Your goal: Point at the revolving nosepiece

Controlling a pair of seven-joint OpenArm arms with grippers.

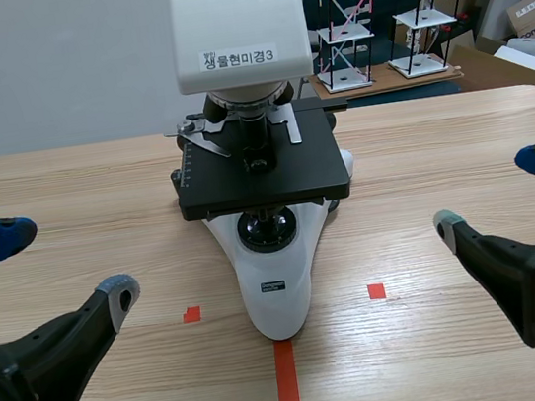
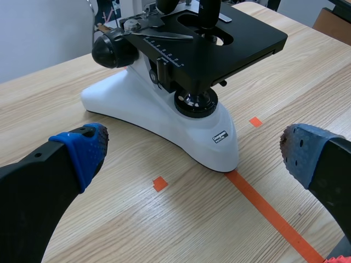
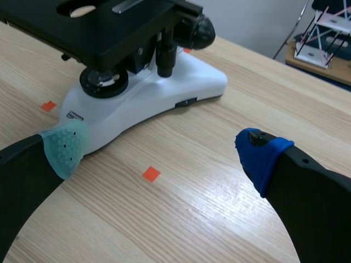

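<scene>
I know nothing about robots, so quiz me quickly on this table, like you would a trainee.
1. True or false: the left gripper and the right gripper both touch the microscope.
2. The stage is: A white, B black, C red.
3. Fill in: the revolving nosepiece sits ___ the stage.
Key: 1 false; 2 B; 3 above.
</scene>
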